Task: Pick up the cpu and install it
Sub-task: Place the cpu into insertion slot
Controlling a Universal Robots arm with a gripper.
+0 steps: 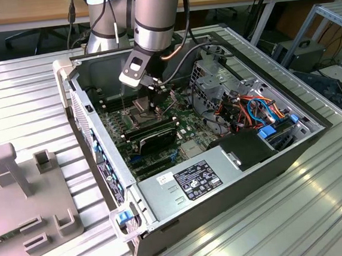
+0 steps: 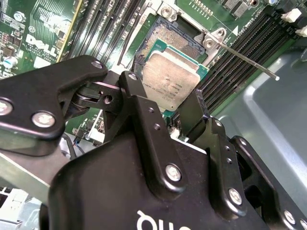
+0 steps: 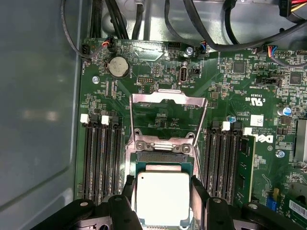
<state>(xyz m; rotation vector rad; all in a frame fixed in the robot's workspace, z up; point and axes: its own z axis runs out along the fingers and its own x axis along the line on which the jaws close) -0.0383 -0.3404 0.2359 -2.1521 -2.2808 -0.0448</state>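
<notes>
Over the open socket (image 2: 175, 40): cpu (image 3: 163, 201), thin square, matte silvery-tan lid on green substrate, lid scuffed in the second wrist view.
Cpu vs gripper (image 3: 162, 184): lies between the two black fingers (image 3: 128, 186), one on each opposite edge, touching both.
Grip state: clamped on the cpu; black angular links with silver screw heads; reaches down into the case in the exterior view.
Seating: not seated, just above the socket.
Socket look: dark square, fine gold pin field, metal frame.
Load plate (image 3: 168, 98): bare steel frame, flipped up clear of the socket.
Lever (image 2: 244, 60): thin steel rod, raised, slanting beside the socket.
RAM slots (image 3: 100, 158): long, black, parallel, flanking the socket, white latches.
Motherboard (image 3: 240, 91): green, densely populated; round silver coin cell (image 3: 118, 67).
Case (image 1: 236, 188): grey sheet-metal tower on its side, open, on ribbed aluminium table (image 1: 299, 224).
</notes>
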